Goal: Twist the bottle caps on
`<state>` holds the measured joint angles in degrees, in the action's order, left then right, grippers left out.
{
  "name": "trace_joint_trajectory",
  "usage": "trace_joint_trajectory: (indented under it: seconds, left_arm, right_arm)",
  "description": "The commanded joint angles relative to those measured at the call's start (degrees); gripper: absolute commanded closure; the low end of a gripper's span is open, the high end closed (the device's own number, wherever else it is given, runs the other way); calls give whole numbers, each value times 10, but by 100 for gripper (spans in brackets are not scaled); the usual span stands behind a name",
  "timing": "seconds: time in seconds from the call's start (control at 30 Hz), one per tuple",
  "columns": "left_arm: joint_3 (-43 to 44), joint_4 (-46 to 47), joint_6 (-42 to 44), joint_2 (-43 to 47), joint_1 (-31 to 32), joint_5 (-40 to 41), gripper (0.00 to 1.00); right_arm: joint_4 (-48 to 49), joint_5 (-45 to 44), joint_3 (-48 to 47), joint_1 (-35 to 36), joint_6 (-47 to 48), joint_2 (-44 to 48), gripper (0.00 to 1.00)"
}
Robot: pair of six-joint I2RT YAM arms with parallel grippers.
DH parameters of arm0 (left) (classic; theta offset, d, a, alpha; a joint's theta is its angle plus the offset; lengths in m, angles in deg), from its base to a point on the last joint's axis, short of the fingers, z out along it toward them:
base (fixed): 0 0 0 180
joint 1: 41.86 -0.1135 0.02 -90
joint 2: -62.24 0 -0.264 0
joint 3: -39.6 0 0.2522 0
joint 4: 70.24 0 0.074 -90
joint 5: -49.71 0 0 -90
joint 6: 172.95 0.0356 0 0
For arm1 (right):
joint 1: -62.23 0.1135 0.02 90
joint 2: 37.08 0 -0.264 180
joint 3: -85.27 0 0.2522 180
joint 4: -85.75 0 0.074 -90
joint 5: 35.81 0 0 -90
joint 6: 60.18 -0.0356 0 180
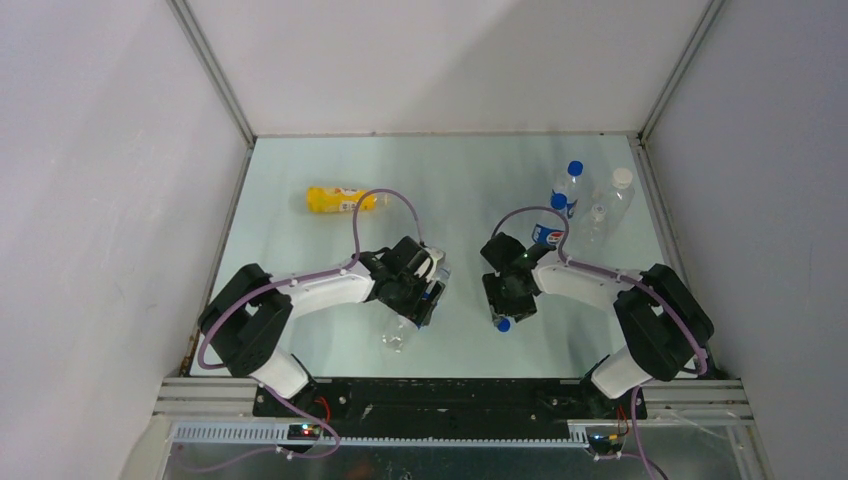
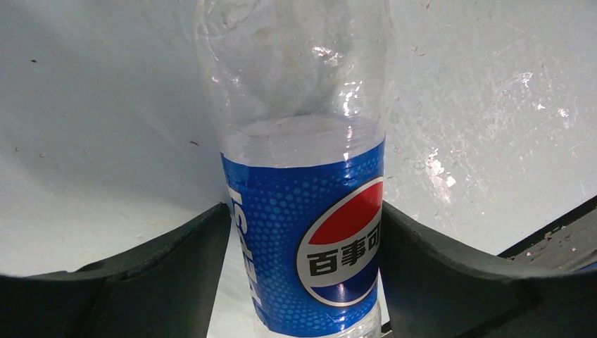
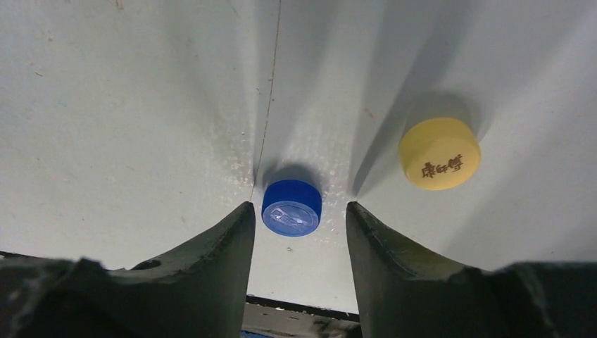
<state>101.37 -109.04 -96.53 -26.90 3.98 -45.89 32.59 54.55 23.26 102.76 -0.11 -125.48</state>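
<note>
- A clear plastic bottle with a blue Pepsi label (image 2: pixel 301 176) sits between the left fingers (image 2: pixel 176 274). Its wall above the label is see-through and dented.
- The left fingers are closed onto this bottle, one pressing each side of the label. In the top view the bottle's clear end pokes out from the fingers towards the near edge.
- A yellow-orange plastic bottle (image 1: pixel 338 198) lies on its side on the pale worktop (image 1: pixel 300 160), far left. Its contents cannot be told.
- A second clear Pepsi-labelled bottle (image 1: pixel 562 205), topped with a blue cap, is at the far right. Just beside it is a clear unlabelled bottle with a white cap (image 1: pixel 610 205).
- A small round blue plastic cap (image 3: pixel 291 207) lies on the worktop between the right fingers (image 3: pixel 211 274).
- The right fingers are spread apart, one on each side of the blue cap, holding nothing. A narrow gap shows on each side.
- A small round yellow plastic cap (image 3: pixel 439 153) lies near the blue one, outside the fingers.
</note>
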Motion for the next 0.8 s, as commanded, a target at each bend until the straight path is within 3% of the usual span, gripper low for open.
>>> trace_joint_trajectory:
  seconds: [0.0,0.53,0.77]
  left_arm:
    - [-5,-31,-10,-15,-1,29,19]
    - [2,-15,-21,-21,-1,29,24]
    - [-2,-3,-18,-17,-1,29,26]
  right_arm:
    - [-11,22,-36,-15,35,-7,45]
    - [-26,-1,-46,9,34,-36,49]
    - [-23,-23,-46,17,25,-50,55]
